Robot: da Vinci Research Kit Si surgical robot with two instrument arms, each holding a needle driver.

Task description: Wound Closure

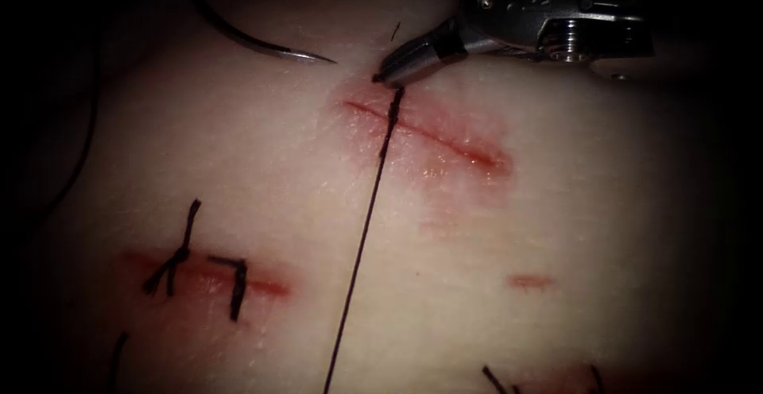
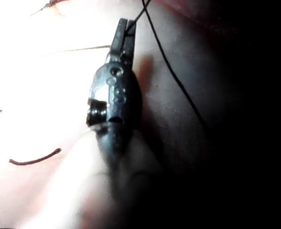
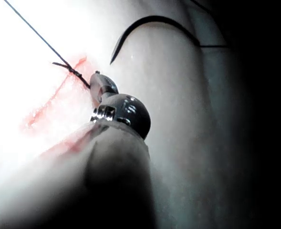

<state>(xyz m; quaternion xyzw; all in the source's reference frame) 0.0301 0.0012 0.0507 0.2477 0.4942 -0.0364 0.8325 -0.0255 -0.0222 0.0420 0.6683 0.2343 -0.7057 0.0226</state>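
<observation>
Needle: curved needle [image 1: 254,40] lies free on the tissue [image 1: 556,227] in the upper left of the endoscope view, left of the cut, held by neither tool and not in the tissue; its point faces the right arm's tool. Parked there, it looks set aside while the thread is handled.
Right tool: right arm's tool [image 1: 389,72] comes in from the upper right of the endoscope view; its jaws are closed on the thread [image 1: 362,243] just above the upper left end of the cut [image 1: 429,133], close to the tissue surface.
Thread line: from those jaws the thread crosses the cut and runs straight down to the lower edge of the endoscope view. It looks taut, which suggests it is held at both ends.
Left tool: in the left wrist view the left arm's tool [image 2: 126,29] has its jaws closed on a thread strand at their tips, probably the far end of the same line.
Knot: in the right wrist view a small dark thickening [image 3: 72,70] sits on the thread beside the cut, just ahead of the right tool's tip.
Older stitches: tied stitches with cut ends [image 1: 187,255] sit on another cut in the lower left of the endoscope view.
Red fluid: red fluid [image 1: 469,152] stains the edges of the cut.
</observation>
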